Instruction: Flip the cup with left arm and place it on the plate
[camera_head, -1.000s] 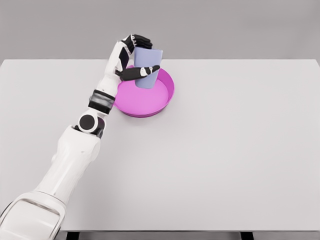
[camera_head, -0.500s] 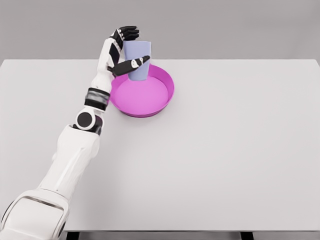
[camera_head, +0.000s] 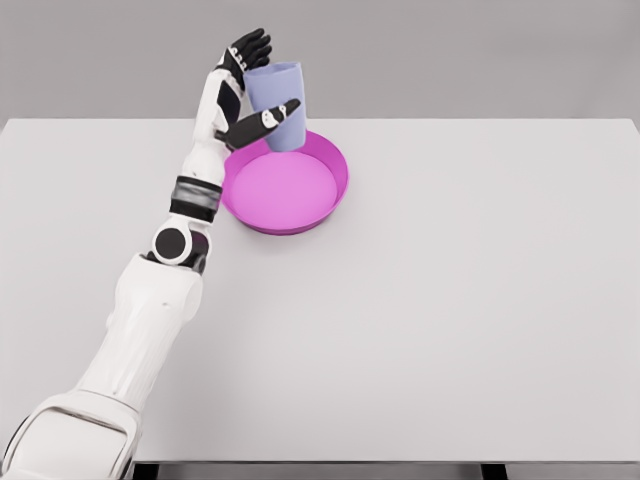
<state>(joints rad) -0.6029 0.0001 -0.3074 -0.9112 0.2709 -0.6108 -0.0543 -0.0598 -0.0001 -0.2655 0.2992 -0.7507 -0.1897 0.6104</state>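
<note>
The left robot hand (camera_head: 247, 85) grips a pale blue cup (camera_head: 278, 104), thumb across its front and black fingers (camera_head: 250, 46) raised above its rim. The cup stands nearly upright at the far edge of the magenta plate (camera_head: 287, 185); whether its base touches the plate is hard to tell. The plate sits on the white tabletop (camera_head: 450, 300).

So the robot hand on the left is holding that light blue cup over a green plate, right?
Not quite: the plate is pink-magenta, not green, as the head view shows. The rest holds: the left robot hand is around the light blue cup, at the plate's far rim.
</note>
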